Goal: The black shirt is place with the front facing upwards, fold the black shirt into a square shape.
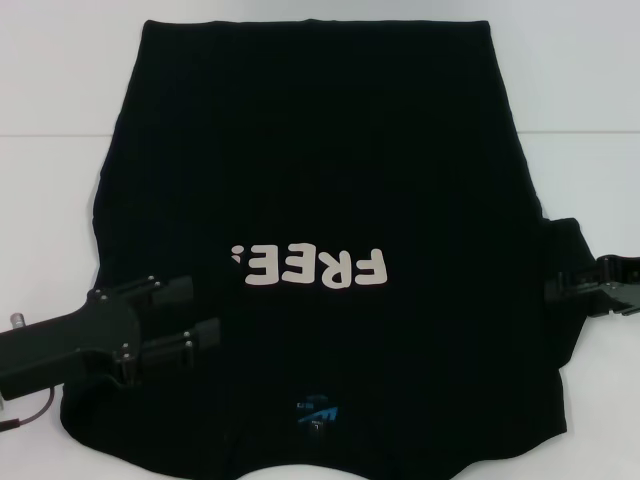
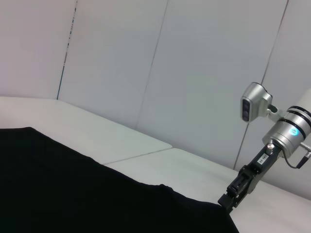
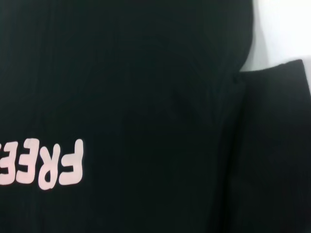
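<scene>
Large black cloth short-sleeved shirt (image 1: 330, 180) w/ pale "FREE!" lettering (image 1: 310, 267) lay flat on white table (image 1: 50, 80), collar nearest robot, near edge cut off. Left gripper (image 1: 205, 312) over left shoulder area, fingers apart. Right gripper (image 1: 552, 288) at right sleeve; finger state couldn't be told.

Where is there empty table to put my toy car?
Bare white table shows beside the black shirt on both far sides. Nearer, it is crowded: the left hand is over the shirt, the right hand at its sleeve.
</scene>
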`<state>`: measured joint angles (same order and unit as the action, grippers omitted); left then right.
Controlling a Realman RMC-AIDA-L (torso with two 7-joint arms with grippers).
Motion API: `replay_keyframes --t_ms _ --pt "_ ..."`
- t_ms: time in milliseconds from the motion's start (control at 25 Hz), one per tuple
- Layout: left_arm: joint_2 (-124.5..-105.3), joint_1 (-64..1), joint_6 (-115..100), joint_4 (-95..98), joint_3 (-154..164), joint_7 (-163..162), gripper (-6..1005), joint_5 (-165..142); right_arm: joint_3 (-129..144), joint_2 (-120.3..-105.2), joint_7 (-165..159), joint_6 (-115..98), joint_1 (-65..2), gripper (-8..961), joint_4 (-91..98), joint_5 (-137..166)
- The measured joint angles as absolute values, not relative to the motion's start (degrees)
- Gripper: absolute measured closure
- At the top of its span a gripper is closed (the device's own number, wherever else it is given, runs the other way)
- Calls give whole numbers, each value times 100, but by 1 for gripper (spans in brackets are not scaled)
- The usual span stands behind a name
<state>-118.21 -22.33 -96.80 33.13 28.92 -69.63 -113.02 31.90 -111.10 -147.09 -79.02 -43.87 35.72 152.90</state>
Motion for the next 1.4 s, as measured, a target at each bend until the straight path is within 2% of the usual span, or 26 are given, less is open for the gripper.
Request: replay_keyframes --t_ms 120,400,800,1120,1360,1400 --pt "-11821 -2241 -9641 3313 2891 -6962 259 -11302 3190 -11123 -14709 -7852 -4409 141 3563 15298" --pt "-11821 -2241 -9626 3313 2891 -6961 259 -11290 3190 -11140 -14709 -7738 -4409 158 3613 15319" --pt "-11820 -2241 -9624 3313 2892 -6961 259 -11254 3416 -11139 -14769 -7625 -4397 604 3613 15343" --pt "-11820 -2246 -9624 3313 2892 -6989 260 -11249 3455 -11145 -14777 -7592 -4403 780 3636 15340" --pt "-11815 -2250 -9624 3314 2892 -7011 260 -11252 3454 -11098 -14755 -7673 -4354 952 3853 15341" --pt "-11813 -2250 -9624 3313 2891 -7014 260 -11254 3454 -11083 -14743 -7696 -4339 952 3920 15340"
